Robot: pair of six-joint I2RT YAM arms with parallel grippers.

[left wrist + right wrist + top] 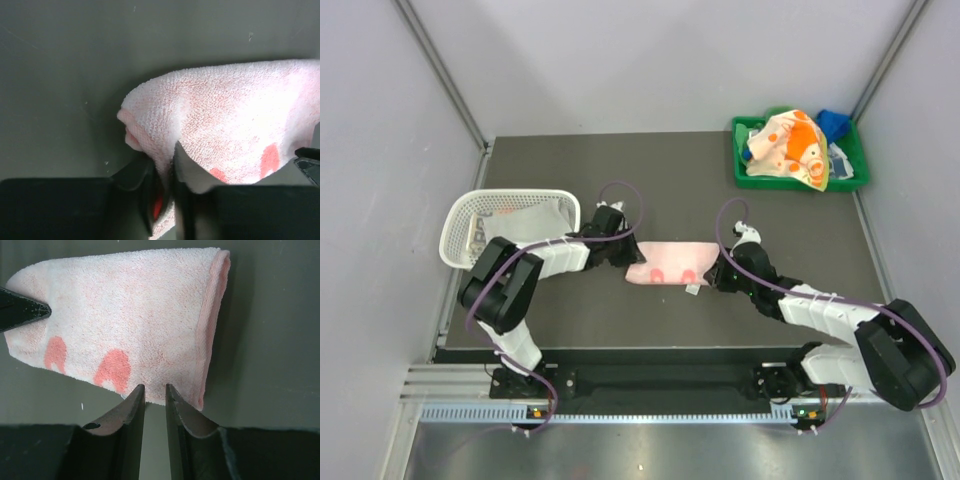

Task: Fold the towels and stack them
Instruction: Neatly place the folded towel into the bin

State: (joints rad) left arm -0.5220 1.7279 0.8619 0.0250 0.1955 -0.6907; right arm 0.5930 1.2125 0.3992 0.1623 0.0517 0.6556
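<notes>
Left claw tight on the pink towel, right claw narrowly parted, both low, facing inward.

The dark grey worktop is bare across its far middle, between the white perforated plastic basket at the left edge and the green plastic tray, piled high with cloths, in the far right corner. In the centre, a folded pink terry towel bars the way. The left gripper has its fingers at the towel's left end, and the right gripper is at its near right edge. The near strip between them is open. Grey walls close off the left, far and right sides.
</notes>
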